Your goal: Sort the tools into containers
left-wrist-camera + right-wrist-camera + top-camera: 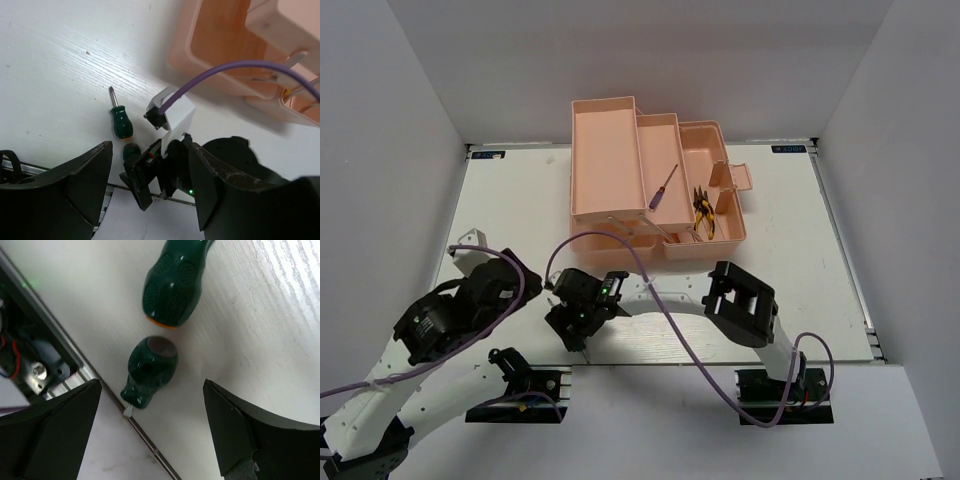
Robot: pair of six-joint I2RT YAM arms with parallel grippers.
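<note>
The salmon-pink toolbox (605, 160) stands open at the table's back, its trays fanned out. A purple-handled screwdriver (662, 187) lies in a middle tray. Yellow-handled pliers (703, 212) lie in the right compartment. Two stubby green-handled screwdrivers lie near the table's front edge, one (172, 285) (120, 122) farther in, the other (147, 370) (131, 150) right at the edge. My right gripper (152, 385) (576, 338) is open just above the nearer one. My left gripper (150, 145) (520, 282) is open and empty, left of them. The thin dark screwdriver is not visible.
The metal strip of the table's front edge (145, 437) runs just beside the nearer green screwdriver. A purple cable (650, 290) loops over the right arm and crosses the left wrist view (240, 67). Grey walls enclose the table on the left, right and back.
</note>
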